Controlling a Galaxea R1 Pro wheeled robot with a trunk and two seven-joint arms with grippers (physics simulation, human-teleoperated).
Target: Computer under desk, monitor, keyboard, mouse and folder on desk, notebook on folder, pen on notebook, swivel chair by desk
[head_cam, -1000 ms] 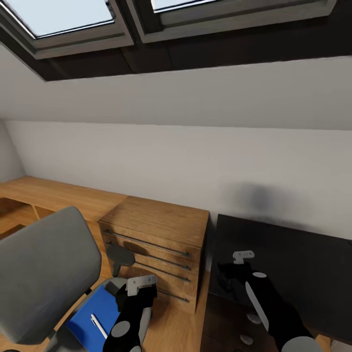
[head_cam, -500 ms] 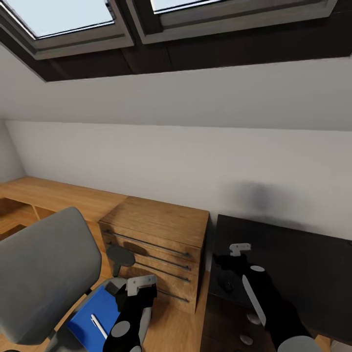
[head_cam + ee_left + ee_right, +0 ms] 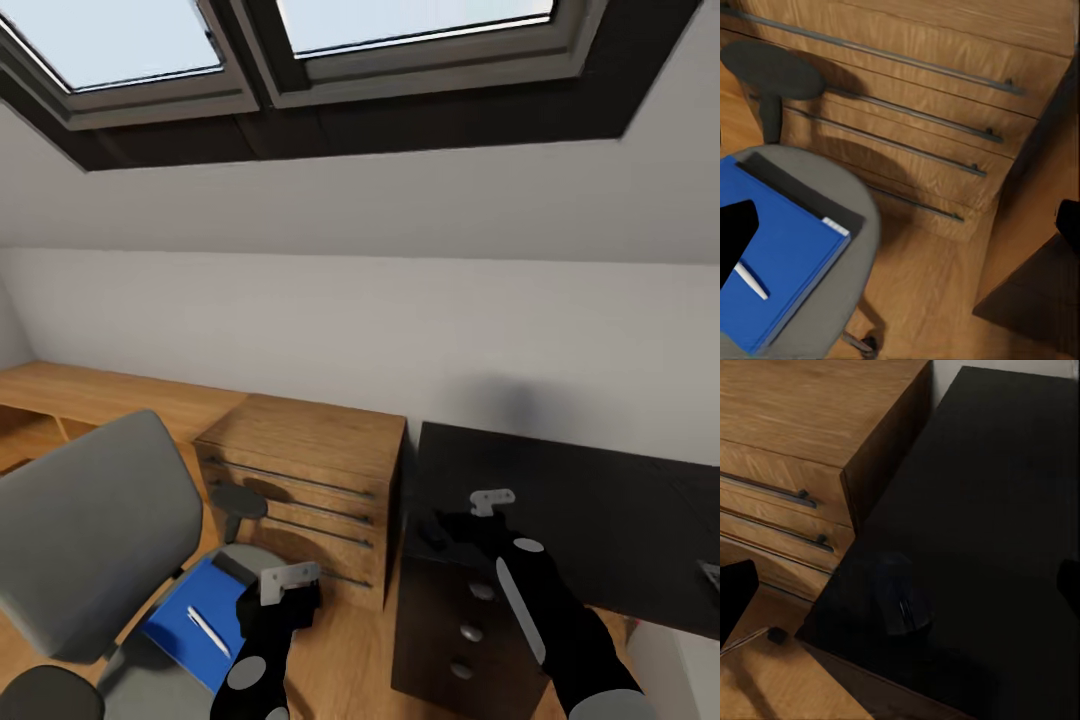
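Shifted rightward since 0.5 s ago, bringing the desk's (image 3: 600, 520) 3 knobs into head view. Right gripper (image 3: 478, 520) over the desk corner near the mouse (image 3: 900, 604), left gripper (image 3: 290, 590) above the folder (image 3: 195, 625) and pen (image 3: 208, 632) on the swivel chair (image 3: 90, 530). Both are open and empty.

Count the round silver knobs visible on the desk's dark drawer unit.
3: upper knob, middle knob and lower knob, in a column beside the right arm; more may be hidden.
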